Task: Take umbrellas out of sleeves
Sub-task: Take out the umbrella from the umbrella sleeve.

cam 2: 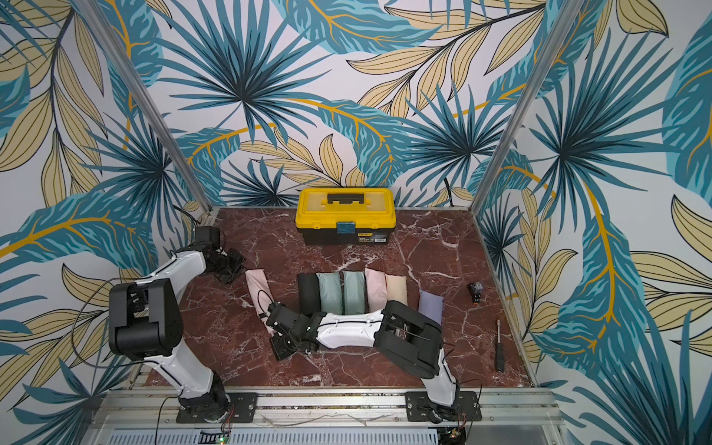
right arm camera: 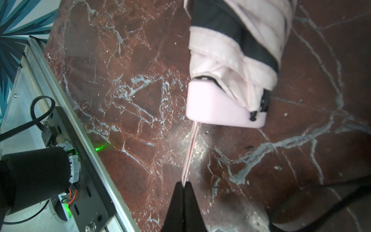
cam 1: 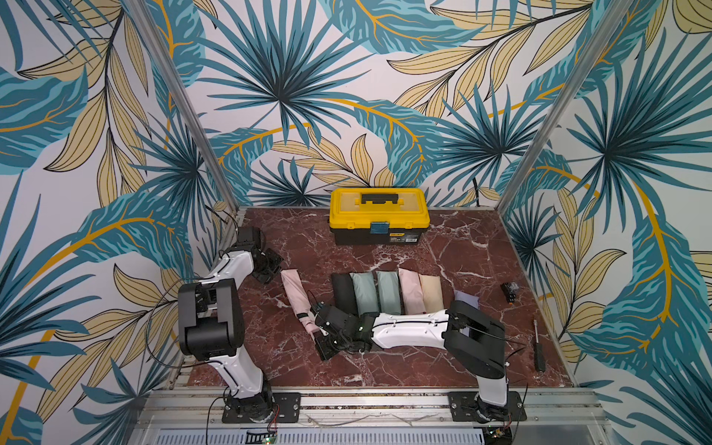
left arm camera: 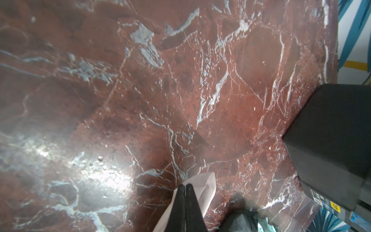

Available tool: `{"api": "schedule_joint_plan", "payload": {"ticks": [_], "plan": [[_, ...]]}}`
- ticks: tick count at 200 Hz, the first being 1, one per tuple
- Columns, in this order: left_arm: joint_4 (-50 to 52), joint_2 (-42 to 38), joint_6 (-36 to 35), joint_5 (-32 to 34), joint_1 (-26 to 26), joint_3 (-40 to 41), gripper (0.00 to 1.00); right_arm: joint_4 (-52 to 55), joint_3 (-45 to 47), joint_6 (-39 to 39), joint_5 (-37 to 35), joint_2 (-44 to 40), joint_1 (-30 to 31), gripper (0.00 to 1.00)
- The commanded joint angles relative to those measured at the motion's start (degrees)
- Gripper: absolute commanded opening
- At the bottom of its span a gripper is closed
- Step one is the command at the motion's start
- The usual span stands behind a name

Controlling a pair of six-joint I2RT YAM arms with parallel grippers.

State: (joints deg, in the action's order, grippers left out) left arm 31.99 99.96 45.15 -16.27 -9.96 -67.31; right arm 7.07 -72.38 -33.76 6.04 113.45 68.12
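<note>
On the bench (cam 1: 462,250), the left tool (left arm camera: 185,186) is shut on the end of the pink sleeve (cam 1: 293,287). The right tool (right arm camera: 183,183) pinches the loop (right arm camera: 190,148) of the umbrella (right arm camera: 220,106). Pull slow and straight so the loop holds.

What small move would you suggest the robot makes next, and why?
Probably pull the right end effector away from the left end effector: it is shut on the wrist loop of the pink umbrella, while the left pinches the pink sleeve.

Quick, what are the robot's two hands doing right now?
Left gripper: shut, seemingly pinching the pink sleeve.
Right gripper: shut on the strap of the pink umbrella.
</note>
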Motion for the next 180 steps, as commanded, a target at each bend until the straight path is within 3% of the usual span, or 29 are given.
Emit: {"api": "schedule_joint_plan", "payload": {"ticks": [1, 180], "plan": [[-2.89, 0.86, -2.22, 3.66, -1.72, -4.43, 0.00, 3.45, 0.21, 1.19, 3.27, -0.81, 0.86, 0.00], [-3.60, 3.42, -2.60, 2.37, -3.97, -4.40, 0.00, 4.86, 1.89, 0.46, -0.06, -1.36, 0.88, 0.00]]}}
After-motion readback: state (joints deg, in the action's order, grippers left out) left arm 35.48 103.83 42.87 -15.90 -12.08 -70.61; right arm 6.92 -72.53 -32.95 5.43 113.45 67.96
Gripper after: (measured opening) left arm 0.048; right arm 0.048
